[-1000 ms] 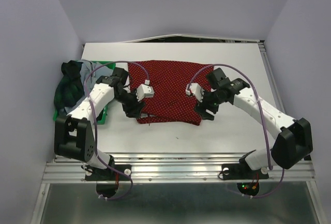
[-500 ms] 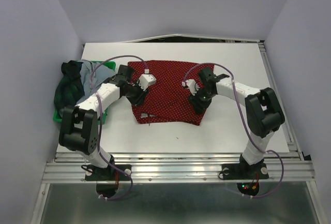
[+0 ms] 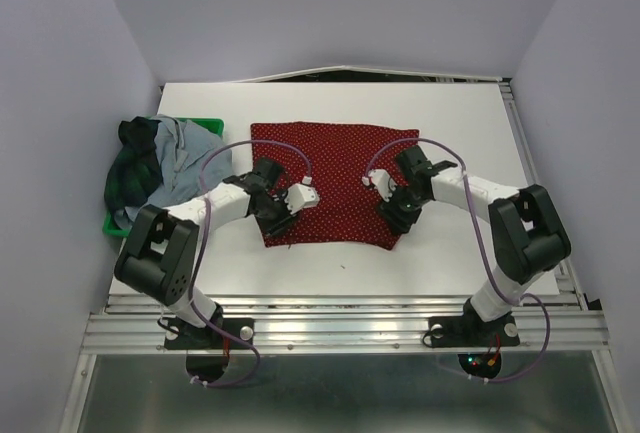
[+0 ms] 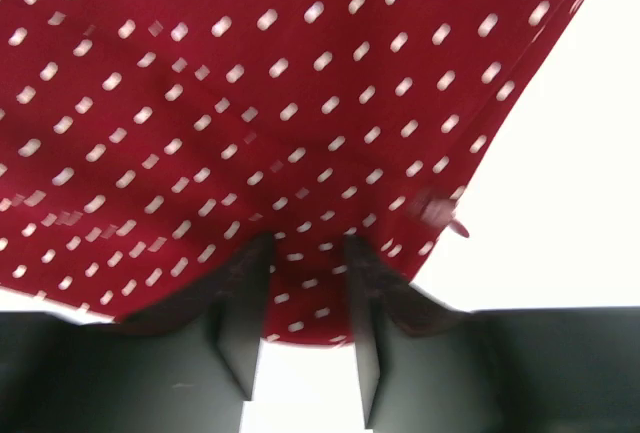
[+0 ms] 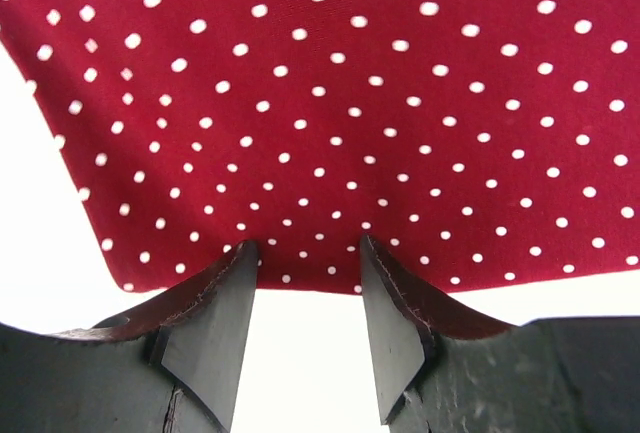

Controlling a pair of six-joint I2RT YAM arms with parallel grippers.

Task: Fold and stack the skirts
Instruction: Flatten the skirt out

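- Top external view: the red dotted skirt (image 3: 335, 168) lies spread flat at mid-table (image 3: 460, 113).
- Left gripper (image 3: 281, 219): fingers parted a little, tips at the skirt's near-left hem.
- Right gripper (image 3: 399, 212): fingers likewise parted, tips at the near-right hem.
- The plaid skirt (image 3: 128, 171) and grey-blue skirt (image 3: 186, 149) are heaped on the green tray (image 3: 207, 122), left.

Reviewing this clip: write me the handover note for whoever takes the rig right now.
Left pincer: open, fingertips at the near hem of the red dotted skirt, close to its left corner.
Right pincer: open, at the same hem near the right corner.
Things: the red dotted skirt lies spread flat mid-table. The green plaid skirt and grey-blue skirt are heaped on the green tray at the left.
Done: one skirt laid out, no fold visible.
Left: fold it, fold the other two, stack all three.
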